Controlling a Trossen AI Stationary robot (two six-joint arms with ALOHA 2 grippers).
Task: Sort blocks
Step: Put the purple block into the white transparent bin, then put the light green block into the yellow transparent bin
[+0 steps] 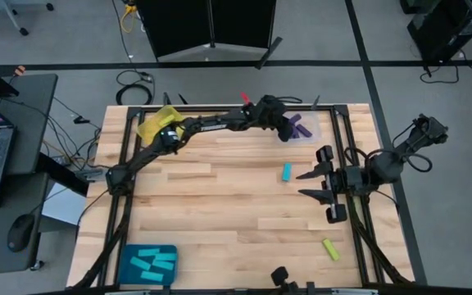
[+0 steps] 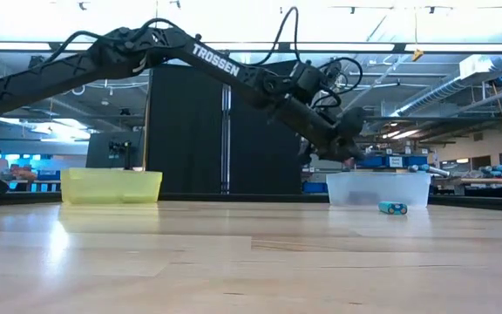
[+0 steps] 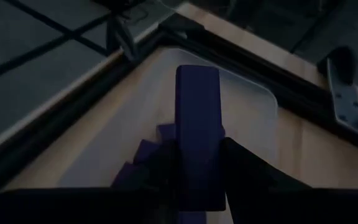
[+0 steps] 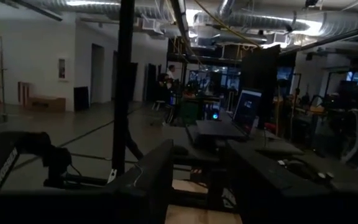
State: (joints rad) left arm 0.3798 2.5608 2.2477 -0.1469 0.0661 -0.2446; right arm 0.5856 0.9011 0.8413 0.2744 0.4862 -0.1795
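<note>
White "TROSSEN" lettering [image 2: 215, 58] marks the left arm, whose end effector [image 3: 194, 180] grips a purple block [image 3: 197, 124].

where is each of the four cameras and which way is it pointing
High view: overhead, straight down on the table; both arms show.
Low view: at table-top height, level across to the room; left arm reaches over the clear tray.
Left wrist view: on the left arm, looking past the left gripper holding a purple block over the clear tray.
Right wrist view: on the right arm, facing the room; right gripper open.
Shared: high and low both show the cyan block.
</note>
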